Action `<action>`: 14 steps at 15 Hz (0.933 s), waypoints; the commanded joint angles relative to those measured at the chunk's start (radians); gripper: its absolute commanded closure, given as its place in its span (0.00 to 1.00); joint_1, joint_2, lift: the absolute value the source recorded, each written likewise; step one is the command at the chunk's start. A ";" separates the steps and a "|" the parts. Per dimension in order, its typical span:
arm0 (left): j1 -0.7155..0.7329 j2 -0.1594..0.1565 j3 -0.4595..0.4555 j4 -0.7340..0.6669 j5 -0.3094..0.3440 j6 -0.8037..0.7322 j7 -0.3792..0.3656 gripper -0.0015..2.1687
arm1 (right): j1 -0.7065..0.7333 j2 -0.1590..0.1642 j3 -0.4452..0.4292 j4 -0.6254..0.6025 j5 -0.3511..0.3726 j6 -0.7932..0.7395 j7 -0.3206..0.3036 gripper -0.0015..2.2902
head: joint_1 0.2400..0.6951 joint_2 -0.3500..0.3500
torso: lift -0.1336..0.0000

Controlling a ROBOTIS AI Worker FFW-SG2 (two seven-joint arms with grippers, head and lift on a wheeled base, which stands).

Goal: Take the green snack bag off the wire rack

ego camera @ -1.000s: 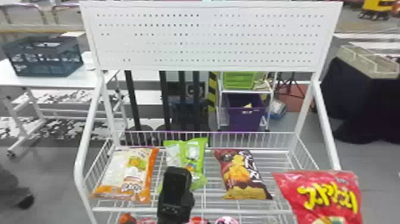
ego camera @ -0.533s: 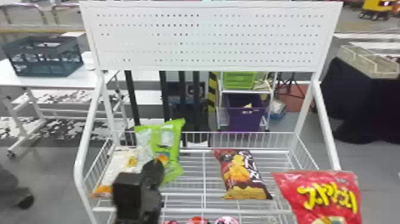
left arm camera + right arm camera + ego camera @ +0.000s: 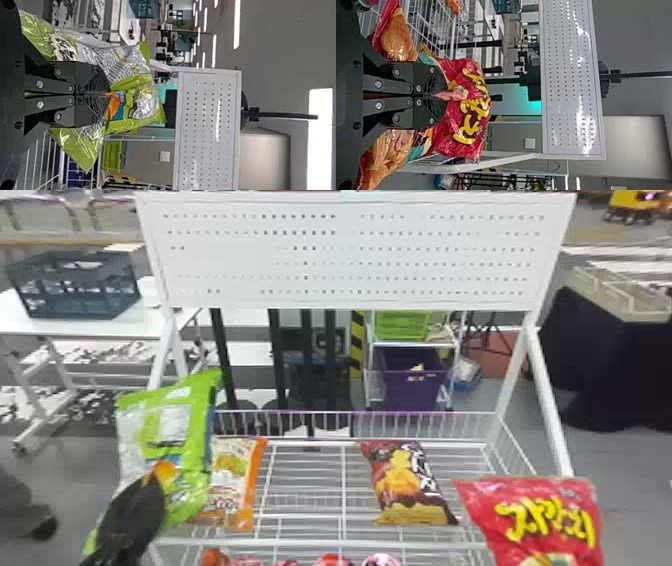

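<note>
The biggest thing is the white metal wire rack (image 3: 320, 544), with a flat board full of little holes standing at twelve o'clock. Next in size is the shiny green and silver plastic snack bag (image 3: 172, 440), the one to take. It is up in the air at nine o'clock from the middle of the shelf, over the rack's side. The big red plastic snack bag with yellow letters (image 3: 540, 515) is up at four o'clock. The dark red and yellow snack bag (image 3: 407, 485) lies on the wires at three o'clock, and the white and orange snack bag (image 3: 232, 485) lies at nine o'clock, partly hidden by the green one. Smaller are the black tools: the left tool (image 3: 107, 94) is pinched on the green bag, and the right tool (image 3: 445, 95) is pinched on the red bag. The lifting part looks done. What seems left is to take the green bag all the way past the side; I can't tell if it is fully past.
</note>
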 commanded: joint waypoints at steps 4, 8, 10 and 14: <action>0.126 -0.050 0.092 -0.023 -0.024 -0.071 -0.055 0.82 | 0.004 0.000 0.000 0.000 0.000 0.000 0.000 0.93 | 0.57 0.50 | 1.00; 0.129 -0.056 0.090 -0.024 -0.027 -0.071 -0.061 0.82 | 0.004 0.000 0.000 0.000 0.000 0.000 0.000 0.93 | 0.57 0.50 | 1.00; 0.129 -0.056 0.090 -0.024 -0.027 -0.071 -0.061 0.82 | 0.004 0.000 0.000 0.000 0.000 0.000 0.000 0.93 | 0.57 0.50 | 1.00; 0.129 -0.056 0.083 -0.028 -0.033 -0.071 -0.058 0.82 | 0.004 0.000 0.002 -0.002 0.000 0.000 0.000 0.93 | 0.57 0.50 | 1.00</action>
